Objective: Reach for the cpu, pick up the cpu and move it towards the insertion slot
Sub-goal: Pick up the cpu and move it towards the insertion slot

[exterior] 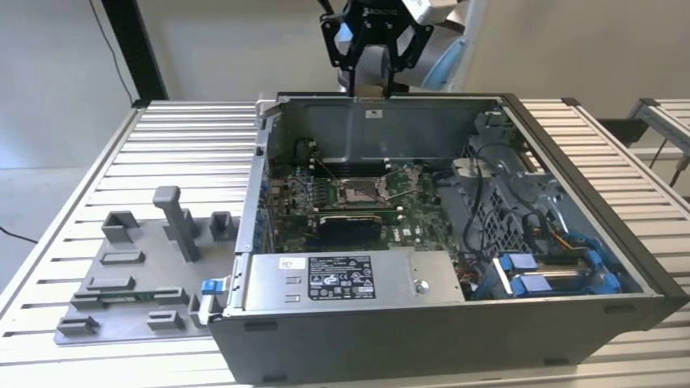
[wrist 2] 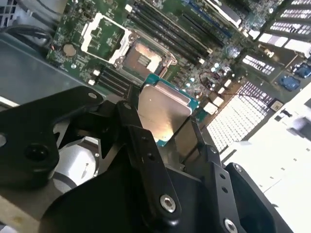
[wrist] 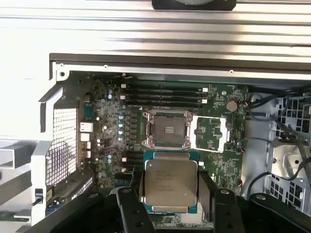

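My gripper (exterior: 371, 81) hangs above the rear wall of the open computer case, shut on the cpu. In both wrist views the cpu (wrist: 170, 182) (wrist 2: 163, 114) is a flat silver square with a green rim, clamped by its edges between the two black fingers (wrist: 130, 206). The insertion slot (wrist: 167, 130) (wrist 2: 143, 58) (exterior: 356, 191) is the silver-framed socket with a dark centre on the green board. Its metal load frame (wrist: 210, 133) lies flipped open beside it. The cpu sits well above the board and apart from the slot.
The case walls (exterior: 389, 101) enclose the board. A power supply (exterior: 345, 279) fills the front, and blue drive brackets (exterior: 539, 275) and cables (exterior: 474, 202) the exterior view's right. A grey plastic fixture (exterior: 140, 267) with posts stands on the slatted table (exterior: 194, 145) at the exterior view's left.
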`<state>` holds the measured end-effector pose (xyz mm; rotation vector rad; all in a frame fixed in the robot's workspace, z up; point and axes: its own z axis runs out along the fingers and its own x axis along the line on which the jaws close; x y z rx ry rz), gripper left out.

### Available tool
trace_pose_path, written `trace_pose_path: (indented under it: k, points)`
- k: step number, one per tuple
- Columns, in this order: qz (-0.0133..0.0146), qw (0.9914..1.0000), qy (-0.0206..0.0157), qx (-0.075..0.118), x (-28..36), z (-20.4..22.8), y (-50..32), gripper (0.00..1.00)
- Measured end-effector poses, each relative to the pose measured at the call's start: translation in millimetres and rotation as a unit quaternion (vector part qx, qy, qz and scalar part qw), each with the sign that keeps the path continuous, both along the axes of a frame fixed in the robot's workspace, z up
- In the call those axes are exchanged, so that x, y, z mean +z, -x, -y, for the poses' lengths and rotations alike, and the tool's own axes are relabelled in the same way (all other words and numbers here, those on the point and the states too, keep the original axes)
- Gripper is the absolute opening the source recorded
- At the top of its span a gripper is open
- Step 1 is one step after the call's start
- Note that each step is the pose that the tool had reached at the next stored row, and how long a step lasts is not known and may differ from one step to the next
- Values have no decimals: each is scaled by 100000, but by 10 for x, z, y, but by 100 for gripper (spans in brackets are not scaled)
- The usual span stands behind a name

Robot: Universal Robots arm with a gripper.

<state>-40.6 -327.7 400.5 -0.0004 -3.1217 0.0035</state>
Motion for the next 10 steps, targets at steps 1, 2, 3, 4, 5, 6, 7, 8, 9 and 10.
trace_pose_path:
  k: [1,2,3,4,5,6,7,8,9,10]
  points:
    - [-2,99996,4,-882,-2,0,0,0]
    - [-1,99985,0,-1753,-4,0,0,0]
    - [-3,99964,7,-2682,-6,0,0,0]
    - [-4,99938,9,-3510,-7,0,0,0]
    - [-5,99928,12,-3785,-7,0,0,0]
    - [-5,99928,5,-3791,-7,0,0,0]
    - [-1,99928,1,-3804,-8,0,0,0]
    - [0,99927,-1,-3811,-8,0,0,0]
    - [0,99927,0,-3816,-8,0,0,0]
    - [-3,99927,1,-3816,-7,0,0,0]
